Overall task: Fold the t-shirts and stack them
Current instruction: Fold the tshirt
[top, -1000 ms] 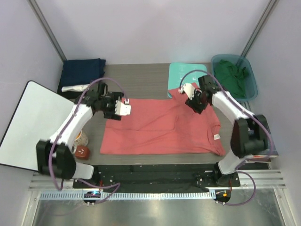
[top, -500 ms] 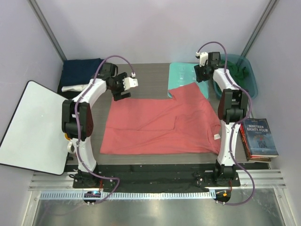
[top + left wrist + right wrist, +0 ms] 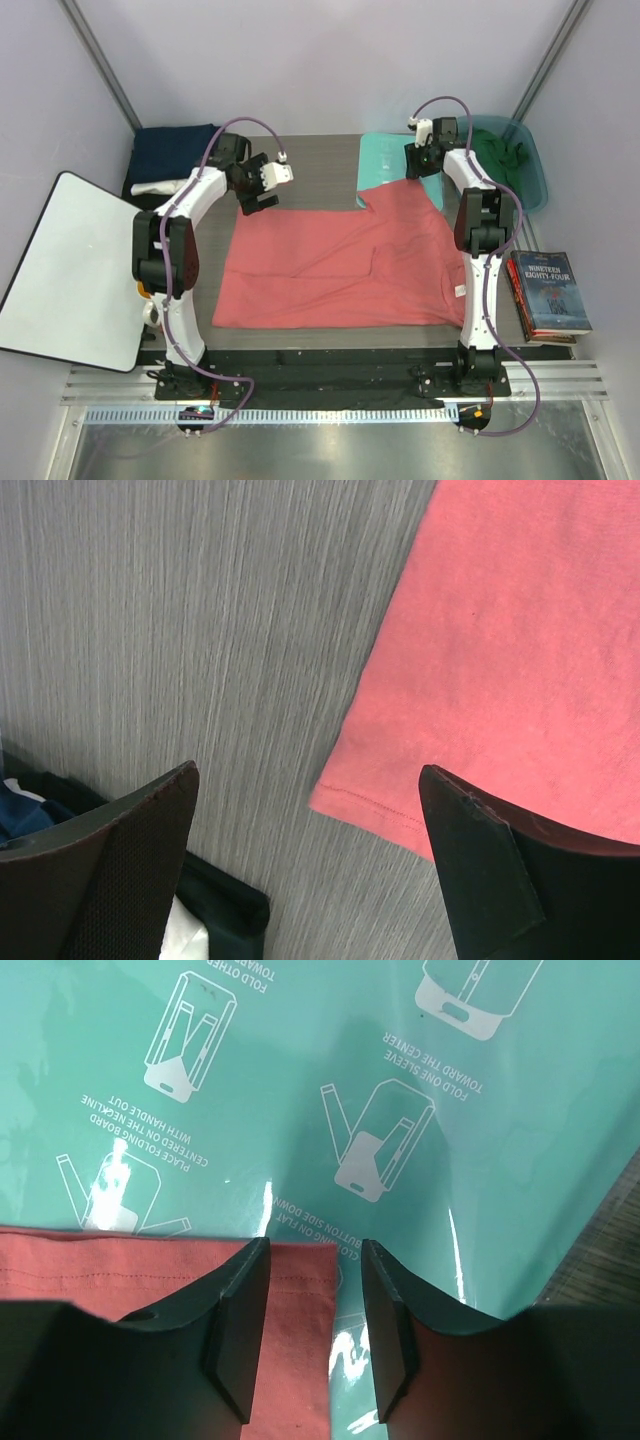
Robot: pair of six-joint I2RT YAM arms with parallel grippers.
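A coral-red t-shirt [image 3: 340,265] lies spread flat on the table. My left gripper [image 3: 252,196] is open and hovers over the shirt's back left corner [image 3: 345,800], which lies between the fingers [image 3: 110,870] without touching them. My right gripper [image 3: 416,166] is open over the shirt's back right corner [image 3: 300,1295], which rests on the mint-green folding board [image 3: 330,1080] between the fingers [image 3: 240,1330]. A folded navy shirt [image 3: 176,152] lies on a white one [image 3: 158,187] at the back left. A dark green shirt [image 3: 497,155] lies in a bin.
The mint board [image 3: 390,155] lies at the back, partly under the shirt. A teal bin [image 3: 536,180] stands at the back right. Books [image 3: 550,295] lie at the right edge. A white panel [image 3: 65,265] sits at the left, with small objects [image 3: 150,300] beside it.
Both grippers have moved from over the shirt toward the back of the table, to the shirt's far corners. The right arm's move has uncovered the books. The shirt lies about as flat as before.
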